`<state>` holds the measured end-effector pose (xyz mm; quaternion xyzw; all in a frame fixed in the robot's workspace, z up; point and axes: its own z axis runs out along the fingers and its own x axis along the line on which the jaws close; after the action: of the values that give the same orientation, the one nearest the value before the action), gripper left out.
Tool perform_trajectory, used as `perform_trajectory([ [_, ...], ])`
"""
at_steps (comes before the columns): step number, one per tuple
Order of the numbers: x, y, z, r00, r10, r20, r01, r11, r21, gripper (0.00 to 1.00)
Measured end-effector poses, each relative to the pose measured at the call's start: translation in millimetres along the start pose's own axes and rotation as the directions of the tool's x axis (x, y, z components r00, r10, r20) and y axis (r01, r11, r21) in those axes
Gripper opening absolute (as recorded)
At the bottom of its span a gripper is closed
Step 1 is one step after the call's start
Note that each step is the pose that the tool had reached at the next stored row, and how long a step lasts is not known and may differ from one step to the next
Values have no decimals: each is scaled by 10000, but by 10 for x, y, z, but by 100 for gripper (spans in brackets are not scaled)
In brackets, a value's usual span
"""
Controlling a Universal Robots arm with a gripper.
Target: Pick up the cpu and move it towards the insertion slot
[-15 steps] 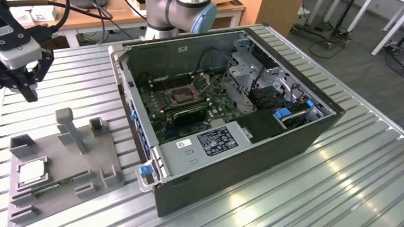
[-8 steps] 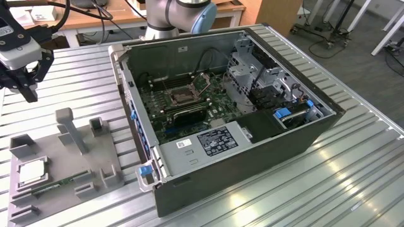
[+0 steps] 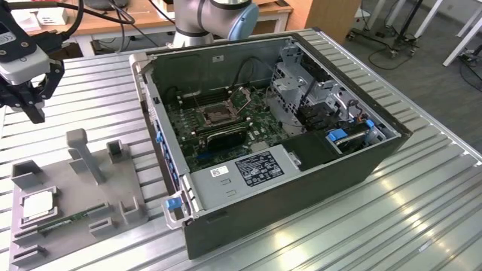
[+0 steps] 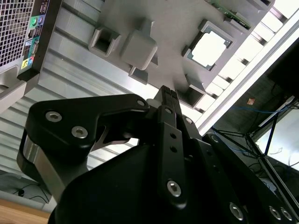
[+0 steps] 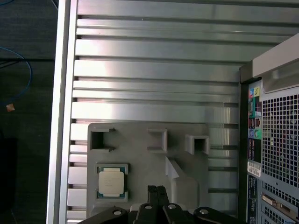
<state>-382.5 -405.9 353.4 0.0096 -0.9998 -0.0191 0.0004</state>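
Exterior view's left: the gripper (image 3: 35,114) hangs beyond the grey fixture (image 3: 75,192) holding the cpu (image 3: 38,206). Its fingers (image 5: 153,190) are clenched, empty.

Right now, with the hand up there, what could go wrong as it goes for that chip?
1. The hand is shut and hangs apart from the cpu. If it comes down unopened or misaligned, it might press on the chip instead of gripping it.
2. The cpu lies in a recess of the gray holder near a tall post, which the hand might bump.
3. The insertion slot sits deep inside the computer case, whose walls could catch the chip.
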Motion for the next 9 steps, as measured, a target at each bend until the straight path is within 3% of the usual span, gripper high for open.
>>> perform_trajectory([
  [9,18,-15,0,10000,0,0,0,10000,0,11],
])
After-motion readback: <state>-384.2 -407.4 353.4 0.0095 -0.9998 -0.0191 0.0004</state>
